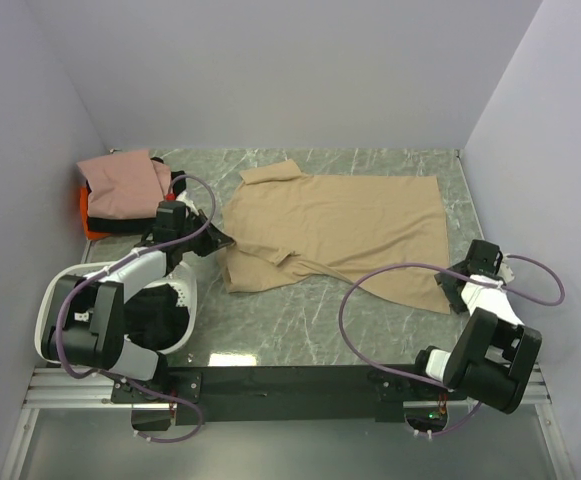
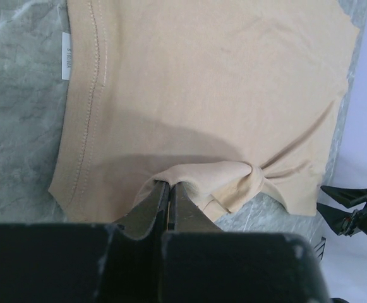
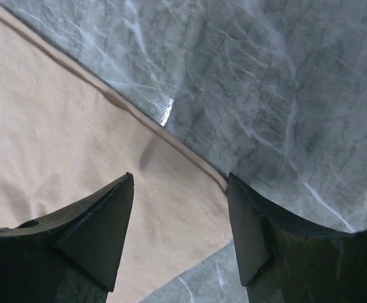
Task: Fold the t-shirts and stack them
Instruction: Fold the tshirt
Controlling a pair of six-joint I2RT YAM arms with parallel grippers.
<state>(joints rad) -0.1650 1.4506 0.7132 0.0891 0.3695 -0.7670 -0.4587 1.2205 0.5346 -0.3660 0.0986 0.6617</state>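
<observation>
Left end effector (image 2: 169, 184) pinching tan t-shirt (image 1: 340, 225) edge (right end effector (image 3: 180, 180) agape)

Tag (image 2: 66, 55) on tan t-shirt (image 2: 202, 95), seemingly illegible

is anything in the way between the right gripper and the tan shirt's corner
Nothing visible. The right gripper hangs open right over the tan t-shirt at its hem corner, with only bare marble table beside it.

Top view overhead; wrist views close, downward; all share tan shirt (image 1: 340, 225).
</observation>
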